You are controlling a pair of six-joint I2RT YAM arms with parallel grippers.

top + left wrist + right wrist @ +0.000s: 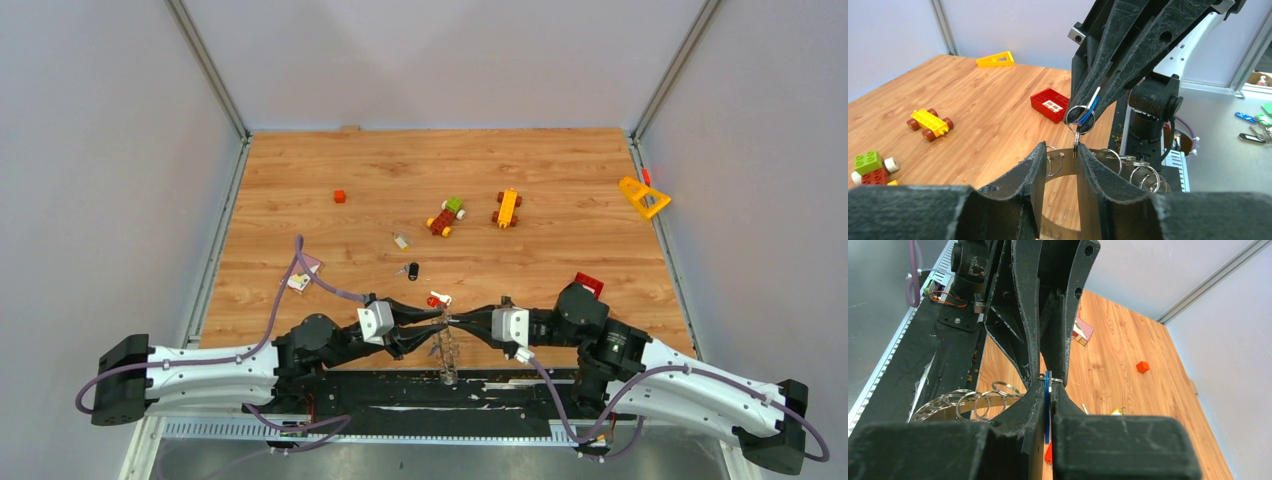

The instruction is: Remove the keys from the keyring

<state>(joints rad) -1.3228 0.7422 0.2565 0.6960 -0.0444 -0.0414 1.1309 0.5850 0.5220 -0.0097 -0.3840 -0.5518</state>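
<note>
Over the table's near edge, the two grippers meet tip to tip. My left gripper (1062,152) is closing on the keyring (1064,167), a flat silver band carrying several small split rings; the band spans the gap between both fingers. The keyring (447,355) hangs below the grippers. My right gripper (1049,385) is shut on a blue key (1048,405), edge-on between its pads. A small split ring (1080,120) links that blue key (1091,107) to the band. A red key (437,298) and a black key (411,270) lie loose on the wood.
Two toy block vehicles (446,216) (507,208) stand mid-table, with a red cube (339,196) to their left. A yellow triangle (643,197) lies at the right edge and a red box (588,285) beside the right arm. A small pink-and-white piece (304,272) lies near the left arm's cable.
</note>
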